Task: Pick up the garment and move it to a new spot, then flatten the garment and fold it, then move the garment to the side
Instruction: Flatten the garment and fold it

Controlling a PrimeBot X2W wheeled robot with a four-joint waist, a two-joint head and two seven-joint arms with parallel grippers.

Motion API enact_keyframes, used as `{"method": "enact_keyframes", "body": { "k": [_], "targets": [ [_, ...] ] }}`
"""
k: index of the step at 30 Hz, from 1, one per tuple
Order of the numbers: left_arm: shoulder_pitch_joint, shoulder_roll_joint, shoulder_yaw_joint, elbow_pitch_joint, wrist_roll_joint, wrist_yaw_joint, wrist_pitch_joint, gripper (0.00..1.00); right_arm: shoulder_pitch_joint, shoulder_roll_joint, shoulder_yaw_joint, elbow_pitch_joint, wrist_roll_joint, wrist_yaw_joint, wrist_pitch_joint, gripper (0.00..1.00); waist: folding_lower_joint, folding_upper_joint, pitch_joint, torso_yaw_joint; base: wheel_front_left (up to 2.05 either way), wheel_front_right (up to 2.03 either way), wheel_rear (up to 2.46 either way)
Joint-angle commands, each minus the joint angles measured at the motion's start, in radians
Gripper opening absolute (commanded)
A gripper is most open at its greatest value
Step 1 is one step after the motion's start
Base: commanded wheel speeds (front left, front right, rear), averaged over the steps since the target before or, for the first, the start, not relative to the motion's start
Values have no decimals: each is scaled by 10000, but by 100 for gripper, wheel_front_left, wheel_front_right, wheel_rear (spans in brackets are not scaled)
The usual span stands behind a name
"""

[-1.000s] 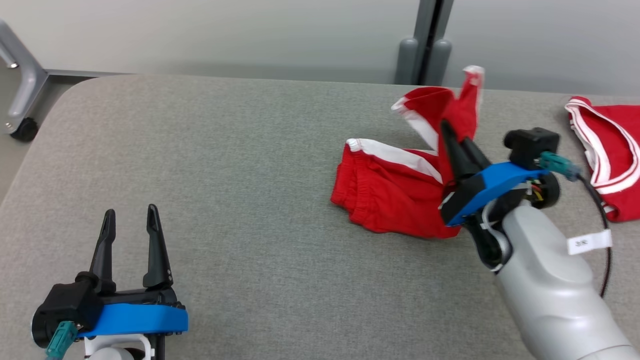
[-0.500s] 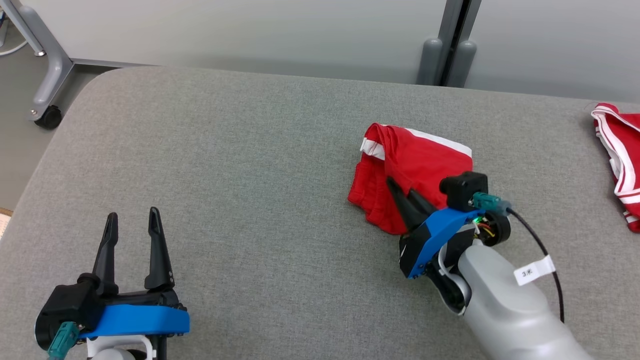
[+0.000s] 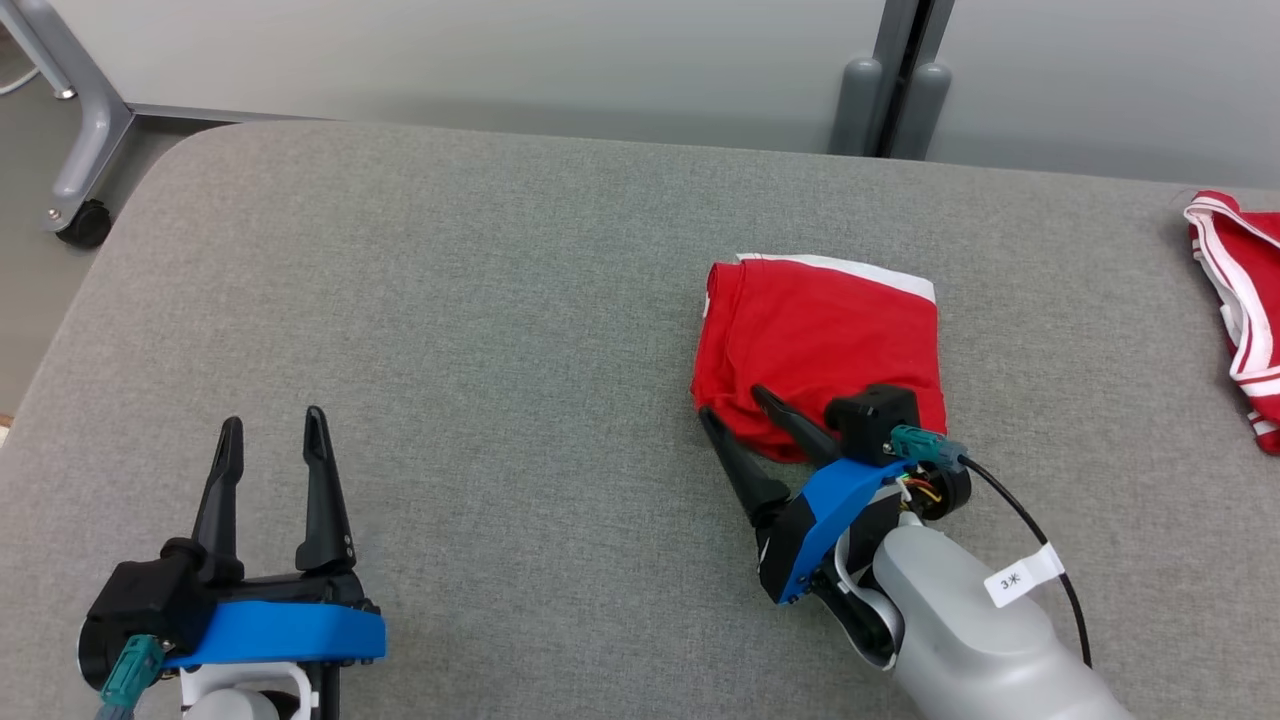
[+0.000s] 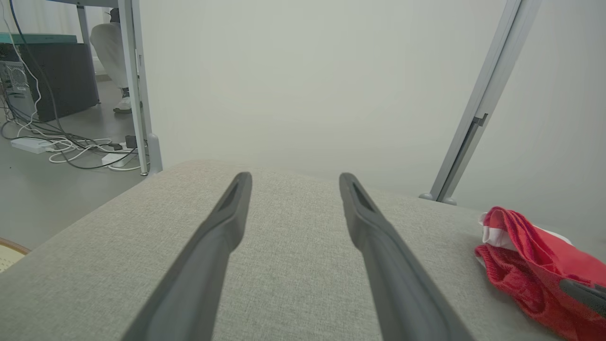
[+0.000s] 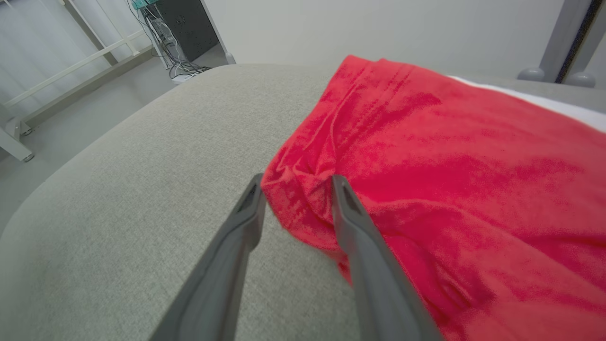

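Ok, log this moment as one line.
garment: folded, flat on table | right gripper: open at its near corner | left gripper: open, off garment | other garment: far right

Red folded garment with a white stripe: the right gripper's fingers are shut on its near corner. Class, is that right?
No. The right wrist view shows the fingers of the right gripper apart, astride the near corner of the red folded garment.

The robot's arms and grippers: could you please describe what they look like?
Both the left gripper and the right gripper have two long, tapering black fingers on a bright blue bracket, with a black camera block and a teal connector. The right forearm is pale grey, with a thin black cable and a white tag.
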Motion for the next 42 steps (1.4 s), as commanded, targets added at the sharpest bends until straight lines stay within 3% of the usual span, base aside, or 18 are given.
{"method": "enact_keyframes", "body": {
  "k": [1,9,15,27,42],
  "targets": [
    [-88,-22,-56,13,-2,-19,-42,100,161,20,148,-189,71,1,-67,100,0,0,-15,-42,0,0,0],
    [87,-23,61,-69,112,-19,-42,100,637,-113,-505,-1761,-744,1,-73,100,0,0,-242,-567,0,0,0],
    [130,66,220,-121,214,-19,-42,100,1468,-497,-1964,-3180,-1577,1,-73,100,0,0,-455,-1140,0,0,0],
    [395,359,841,-45,561,10,-42,100,3187,-580,-4709,-5068,-2819,1,-67,100,0,0,-805,-2183,0,0,0],
    [891,626,684,303,1107,178,22,100,5255,-117,-6431,-6557,-4035,1,335,100,0,0,-1394,-2305,0,0,0]
  ]
}}
